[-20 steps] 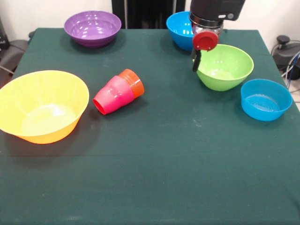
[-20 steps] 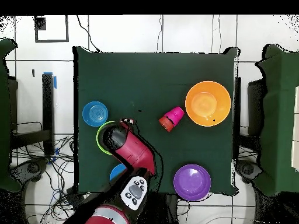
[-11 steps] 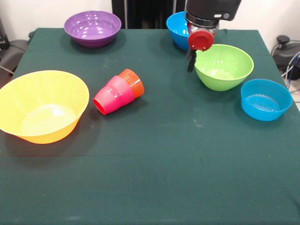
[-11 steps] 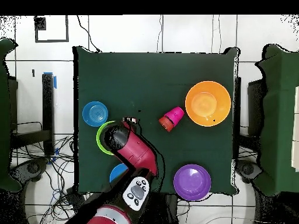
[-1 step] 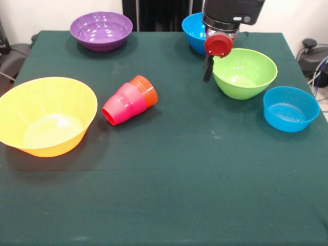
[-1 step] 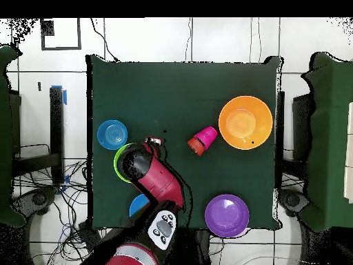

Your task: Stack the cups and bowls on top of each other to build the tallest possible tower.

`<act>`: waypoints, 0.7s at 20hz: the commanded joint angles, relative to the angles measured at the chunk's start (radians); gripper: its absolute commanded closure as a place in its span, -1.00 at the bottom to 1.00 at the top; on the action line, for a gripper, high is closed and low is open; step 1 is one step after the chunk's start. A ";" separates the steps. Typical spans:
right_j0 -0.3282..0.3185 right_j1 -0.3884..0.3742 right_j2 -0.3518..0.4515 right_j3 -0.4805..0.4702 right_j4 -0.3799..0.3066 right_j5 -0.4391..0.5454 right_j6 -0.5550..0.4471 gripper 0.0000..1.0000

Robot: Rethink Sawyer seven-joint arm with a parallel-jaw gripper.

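**A:** ok so what's the gripper [image 5: 208, 69] doing? All I can make out in the front view is one dark finger [image 5: 207, 72] hanging under a red round part, so I honestly can't tell if the fingers are apart or together.

**B:** same here, no way to call it. It hangs just beside the lime green bowl [image 5: 245, 72], at that bowl's rim on the side facing the middle of the table [image 5: 169, 169]. I can't see anything held in it.

**A:** and the cups?

**B:** the red-pink cup [image 5: 123, 104] and the orange cup [image 5: 145, 88] are fitted together and lying on their side, a bit in from the table's middle. No tower standing upright.

**A:** bowls all apart?

**B:** yep. The big orange-yellow bowl [image 5: 45, 116] sits by one side edge, near the cups. The purple bowl [image 5: 101, 30] is at a far corner. One blue bowl [image 5: 196, 32] is at the far edge, partly behind the arm. The other blue bowl [image 5: 290, 108] is by the opposite side edge, just beside the green one.
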 commanded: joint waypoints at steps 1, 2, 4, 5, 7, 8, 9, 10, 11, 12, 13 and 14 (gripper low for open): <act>-0.011 0.001 0.199 0.098 0.059 -0.092 0.289 -1.00; -0.007 -0.008 0.207 0.110 0.068 -0.095 0.300 -1.00; 0.014 -0.019 0.201 0.128 0.084 -0.089 0.317 -1.00; 0.018 -0.028 0.204 0.141 0.089 -0.090 0.321 -1.00; 0.035 -0.036 0.201 0.162 0.099 -0.080 0.331 -1.00; 0.026 -0.046 0.224 0.182 0.097 -0.101 0.342 -1.00; 0.021 -0.054 0.241 0.199 0.094 -0.119 0.354 -1.00; 0.009 -0.060 0.263 0.217 0.082 -0.144 0.366 -1.00; 0.000 -0.067 0.280 0.235 0.071 -0.163 0.380 -1.00; -0.011 -0.072 0.297 0.254 0.054 -0.182 0.396 -1.00; -0.023 -0.077 0.314 0.273 0.038 -0.202 0.411 -1.00; -0.043 -0.085 0.336 0.297 0.012 -0.228 0.431 -1.00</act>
